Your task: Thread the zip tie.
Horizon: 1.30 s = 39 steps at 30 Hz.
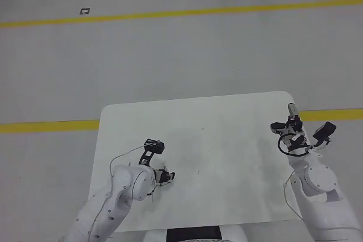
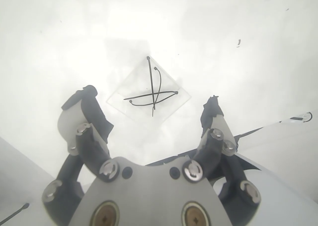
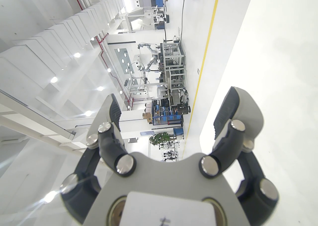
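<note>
A: Where do we find the zip ties [image 2: 152, 80]?

B: In the left wrist view. We count a few black ones, crossed over each other on a clear square sheet [image 2: 174, 104] that lies flat on the white table [image 1: 218, 133]. The left gripper [image 2: 147, 99] hangs above the sheet with its fingers spread wide and nothing between them.

A: Any others?

B: We see a stray zip tie [image 2: 15, 212] down by that gripper's base. We cannot tell what it rests on.

A: And the edges?

B: From the top we place the left arm over the near-left part of the table, inside its rim. The right gripper [image 3: 171, 100] sits at the table's right edge, near the far rounded corner. It is wide open, holds nothing and points out toward the room, with a yellow line [image 1: 339, 114] on the floor just beyond.

A: Room between the arms?

B: We see them well apart, with a broad stretch of table top between them.
</note>
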Tool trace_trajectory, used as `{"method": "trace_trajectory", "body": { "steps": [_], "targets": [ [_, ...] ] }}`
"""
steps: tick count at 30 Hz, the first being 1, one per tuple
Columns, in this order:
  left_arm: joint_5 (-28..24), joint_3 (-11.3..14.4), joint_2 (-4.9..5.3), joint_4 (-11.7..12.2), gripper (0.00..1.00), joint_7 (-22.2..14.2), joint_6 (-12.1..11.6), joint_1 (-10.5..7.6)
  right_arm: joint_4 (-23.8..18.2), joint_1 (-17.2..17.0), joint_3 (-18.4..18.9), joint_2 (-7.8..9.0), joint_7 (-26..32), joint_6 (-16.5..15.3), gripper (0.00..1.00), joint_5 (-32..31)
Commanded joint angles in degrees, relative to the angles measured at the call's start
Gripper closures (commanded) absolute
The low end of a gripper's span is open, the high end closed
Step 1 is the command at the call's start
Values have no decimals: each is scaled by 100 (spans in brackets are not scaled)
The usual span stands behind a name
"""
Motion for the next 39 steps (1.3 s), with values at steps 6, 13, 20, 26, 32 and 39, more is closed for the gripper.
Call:
{"method": "trace_trajectory", "body": {
  "steps": [6,13,20,26,32,39],
  "targets": [
    [-1,105,-4,136,0,131,-131,43,0,0,0,0,0,0,0,0],
    [107,210,-19,182,0,-1,-38,-14,0,0,0,0,0,0,0,0],
    [44,199,-19,181,0,205,-86,34,0,0,0,0,0,0,0,0],
    [-140,171,-20,141,0,260,-164,57,0,0,0,0,0,0,0,0],
    [-129,150,-11,168,0,351,-212,93,0,0,0,0,0,0,0,0],
    [171,93,33,-35,47,219,-171,203,0,0,0,0,0,0,0,0]
  ]
}}
